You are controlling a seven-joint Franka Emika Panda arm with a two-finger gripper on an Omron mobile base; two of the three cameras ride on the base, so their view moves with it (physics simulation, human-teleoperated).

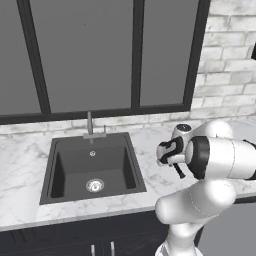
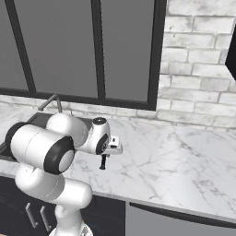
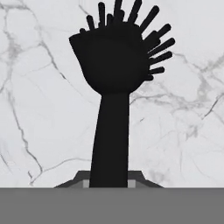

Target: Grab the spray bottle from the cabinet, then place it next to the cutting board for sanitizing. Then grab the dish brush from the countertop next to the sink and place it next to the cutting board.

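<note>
The dish brush (image 3: pixel 114 83) is shown as an all-black tool with a slim handle and a tuft of stiff bristles, held over the white marble countertop (image 3: pixel 39 109). The sink (image 1: pixel 92 167) with its faucet (image 1: pixel 90 123) is seen whole in the left base view; a wide stretch of counter is given by the right. The gripper (image 3: pixel 109 180) is closed on the handle.

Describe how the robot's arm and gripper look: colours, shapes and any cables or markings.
The arm is glossy white, built of rounded tube-like segments with black bands at the joints. The gripper is a white block with a round dark-topped cap and small dark fingers. No cables or markings are visible.
</note>
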